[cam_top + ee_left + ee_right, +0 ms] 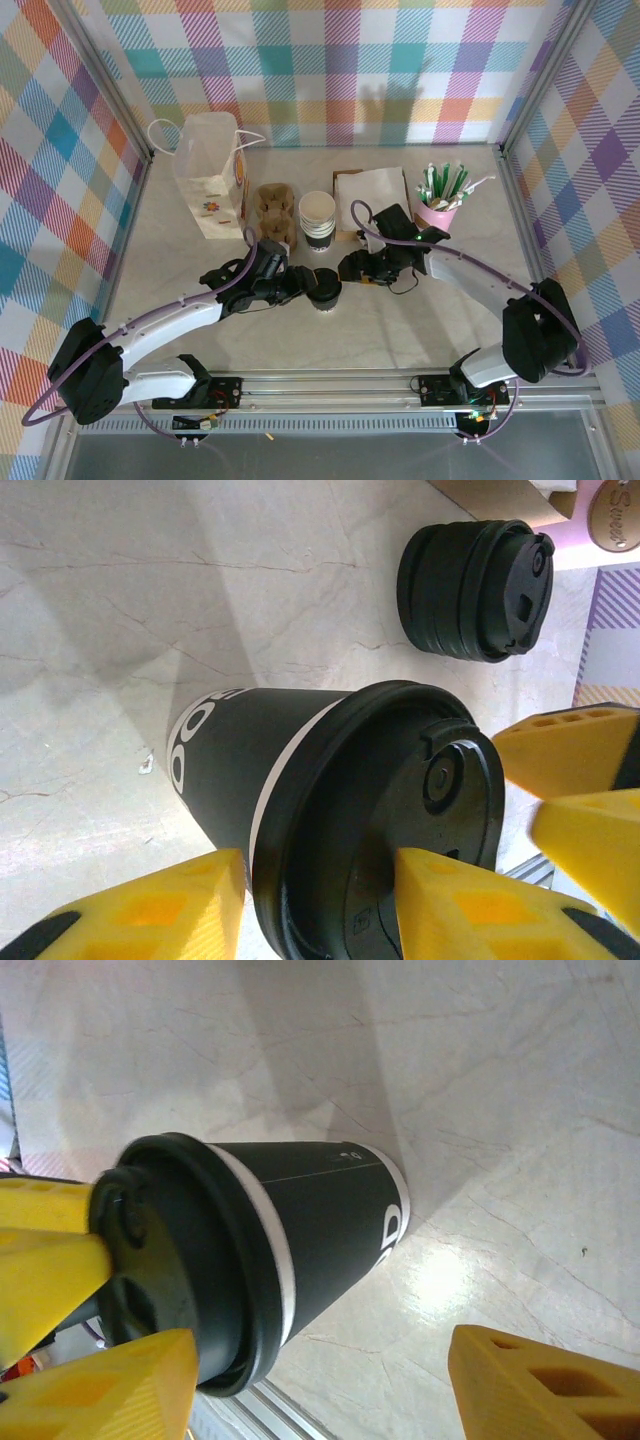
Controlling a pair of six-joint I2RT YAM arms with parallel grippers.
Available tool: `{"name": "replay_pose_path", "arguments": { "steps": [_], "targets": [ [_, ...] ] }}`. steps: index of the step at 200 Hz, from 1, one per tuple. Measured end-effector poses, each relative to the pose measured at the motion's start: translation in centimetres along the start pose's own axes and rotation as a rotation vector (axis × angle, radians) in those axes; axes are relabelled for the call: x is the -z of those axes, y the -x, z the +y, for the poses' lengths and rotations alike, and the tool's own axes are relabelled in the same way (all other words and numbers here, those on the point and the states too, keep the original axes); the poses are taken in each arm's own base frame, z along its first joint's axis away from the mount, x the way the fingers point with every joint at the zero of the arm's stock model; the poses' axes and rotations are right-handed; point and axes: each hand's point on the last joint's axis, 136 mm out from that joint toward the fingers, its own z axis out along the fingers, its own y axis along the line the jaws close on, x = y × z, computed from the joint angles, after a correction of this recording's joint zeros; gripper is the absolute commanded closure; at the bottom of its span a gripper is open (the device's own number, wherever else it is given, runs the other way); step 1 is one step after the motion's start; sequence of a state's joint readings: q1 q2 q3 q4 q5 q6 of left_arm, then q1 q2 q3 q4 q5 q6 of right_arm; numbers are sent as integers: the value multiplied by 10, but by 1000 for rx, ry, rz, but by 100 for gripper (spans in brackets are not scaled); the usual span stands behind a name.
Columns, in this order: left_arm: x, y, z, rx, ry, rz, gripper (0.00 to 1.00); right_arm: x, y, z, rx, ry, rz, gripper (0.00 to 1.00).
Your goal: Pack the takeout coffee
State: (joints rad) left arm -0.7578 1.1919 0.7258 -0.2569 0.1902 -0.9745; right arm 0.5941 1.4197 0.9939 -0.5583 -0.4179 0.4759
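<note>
Just in front of the cup stack [317, 215], the coffee [323, 290] stands upright on the table [420, 320] between both grippers. At its lidded top the left gripper [320, 880] is partly open. Beside it the right gripper [320, 1360] is spread wide, holding nothing, one finger by the lid rim. Spare lids [475, 575] sit near.

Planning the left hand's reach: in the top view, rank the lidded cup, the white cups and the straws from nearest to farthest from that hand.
1. Lidded cup, right at the left hand.
2. White cups, just behind, toward the back.
3. Straws, far back right.
</note>
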Motion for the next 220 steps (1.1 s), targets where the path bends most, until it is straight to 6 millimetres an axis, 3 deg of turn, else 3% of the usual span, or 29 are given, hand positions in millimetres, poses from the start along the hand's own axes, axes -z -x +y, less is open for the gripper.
{"name": "replay_pose_path", "arguments": {
  "steps": [57, 75, 92, 126, 151, 190, 220],
  "targets": [
    [13, 9, -13, -32, 13, -23, 45, 33, 9, 43, 303, -59, -135, 13],
    [28, 19, -25, -48, 6, -71, 45, 34, 10, 52, 374, -111, -162, 11],
    [55, 31, -25, -46, 29, -160, 45, 33, 9, 54, 397, -187, -168, 9],
    [130, 47, 3, 14, 97, -392, 45, 18, 15, 54, 391, -338, -163, 7],
    [164, 47, 32, 46, 170, -484, 45, 3, 11, 43, 373, -421, -126, 9],
    [186, 39, 71, 54, 313, -515, 45, -5, 10, 40, 346, -483, -103, 11],
    [197, 35, 86, 51, 368, -527, 45, -8, 11, 44, 338, -511, -104, 11]
  ]
}}
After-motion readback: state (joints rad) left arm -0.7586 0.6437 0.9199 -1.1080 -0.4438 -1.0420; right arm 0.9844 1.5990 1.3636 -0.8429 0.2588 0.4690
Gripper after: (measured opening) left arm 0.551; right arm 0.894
